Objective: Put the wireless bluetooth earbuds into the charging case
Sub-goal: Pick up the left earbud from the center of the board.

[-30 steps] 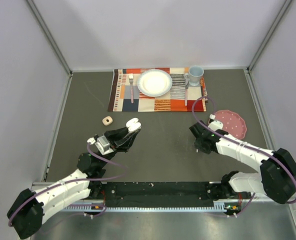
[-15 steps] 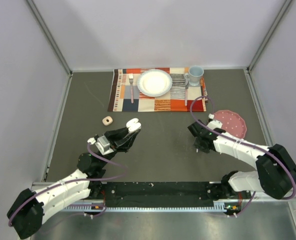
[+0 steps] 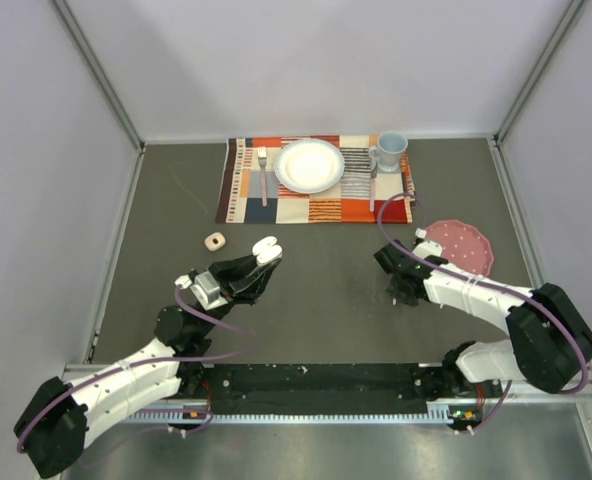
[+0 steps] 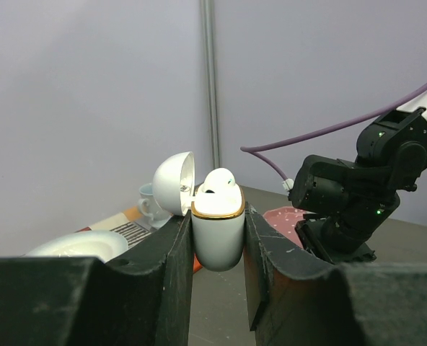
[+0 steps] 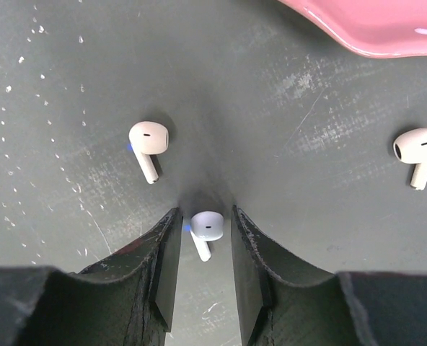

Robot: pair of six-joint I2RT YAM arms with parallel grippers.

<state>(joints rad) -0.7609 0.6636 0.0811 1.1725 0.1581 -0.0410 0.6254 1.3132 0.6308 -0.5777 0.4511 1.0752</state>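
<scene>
My left gripper [image 4: 218, 216] is shut on the white charging case [image 4: 218, 234], held upright off the table with its lid [image 4: 174, 182] swung open. One white earbud [image 4: 219, 180] sits in it. In the top view the case [image 3: 267, 248] shows at the left gripper's tip. My right gripper [image 5: 205, 216] points down at the table by the pink plate [image 3: 461, 245]. An earbud [image 5: 207, 226] lies between its fingers with a thin gap on each side. Two more earbuds [image 5: 148, 140] [image 5: 419, 148] lie on the table beyond it.
A striped placemat [image 3: 251, 195] at the back carries a white plate [image 3: 309, 165], a fork [image 3: 263, 170] and a blue cup [image 3: 390, 150]. A small beige square object [image 3: 214, 241] lies left of the case. The pink plate's rim [image 5: 372, 25] is just past the right fingers.
The right gripper has edged down and its jaws have narrowed around the earbud. The left arm and the case have not moved.
</scene>
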